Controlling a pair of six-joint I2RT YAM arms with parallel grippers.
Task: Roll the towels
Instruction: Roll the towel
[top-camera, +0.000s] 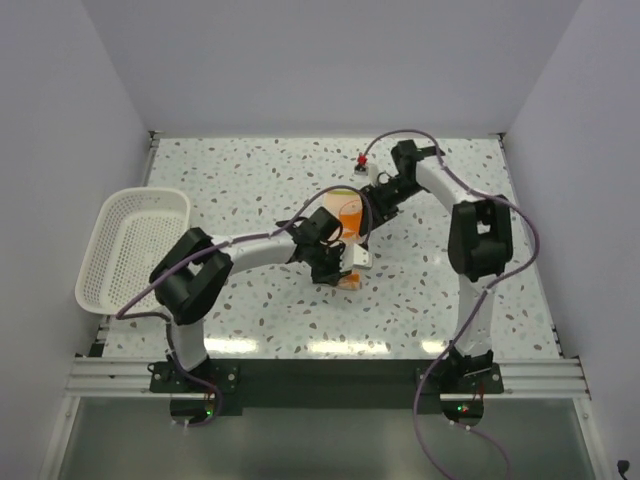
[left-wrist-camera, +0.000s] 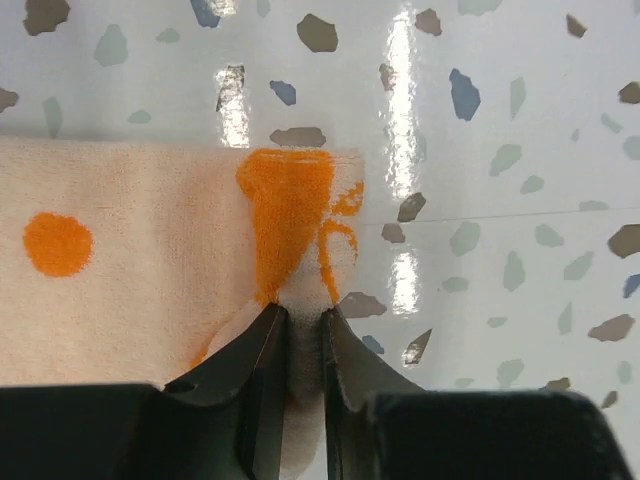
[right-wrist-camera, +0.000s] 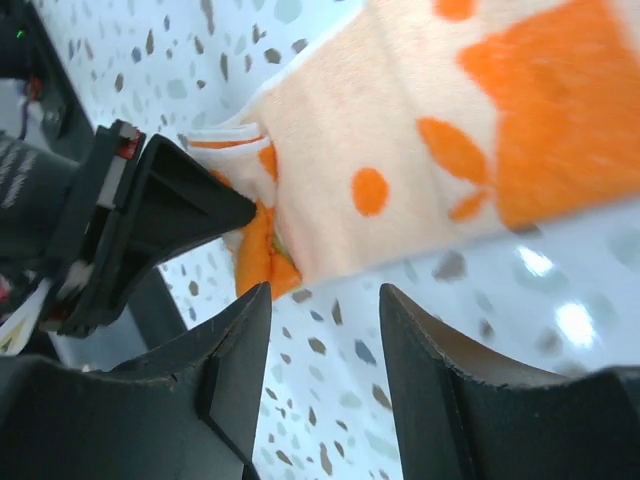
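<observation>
Towel (left-wrist-camera: 140, 290) edge pinched by left end effector (left-wrist-camera: 300, 316).

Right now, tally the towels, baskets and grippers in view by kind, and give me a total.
towel: 1, orange and cream
basket: 1, white mesh
grippers: 2, the left gripper pinching the towel's end, the right gripper open beside it
Total: 4

pale peach-cream towel (left-wrist-camera: 140, 300) with solid orange dots and orange patches; beneath the towel, glossy white table (left-wrist-camera: 520, 110) flecked grey, blue and brown; left of the towel, white mesh basket (top-camera: 130, 250)
</observation>
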